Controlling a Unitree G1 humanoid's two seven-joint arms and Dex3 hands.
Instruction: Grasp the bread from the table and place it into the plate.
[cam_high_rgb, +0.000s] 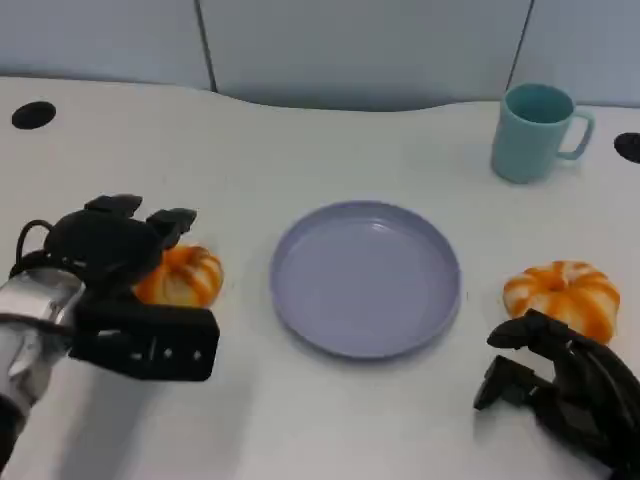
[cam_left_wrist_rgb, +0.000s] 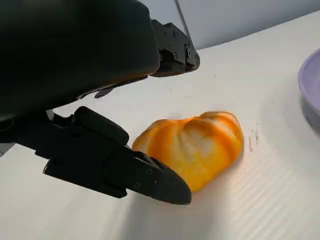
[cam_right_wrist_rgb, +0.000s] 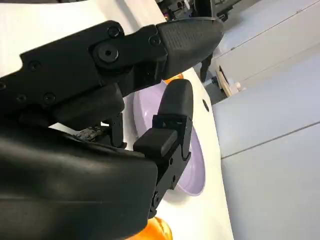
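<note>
Fingers (cam_left_wrist_rgb: 125, 170) of the left hand (cam_high_rgb: 120, 250): spread apart, straddling the near bread (cam_left_wrist_rgb: 192, 150), one finger just beside its edge, the others above it; no grip closed, contact not certain. Near bread: on the table (cam_high_rgb: 300, 420), between those fingers, beside the plate (cam_high_rgb: 367, 277). Right hand (cam_high_rgb: 560, 385): fingers loosely apart, holding nothing, second bread (cam_high_rgb: 562, 295) just beside the hand. Plate: holds nothing, lies between the two hands. Mug (cam_high_rgb: 535, 130): well beyond the right fingers. Progress: approach made; grasp, lift, carry and placing all remain.
</note>
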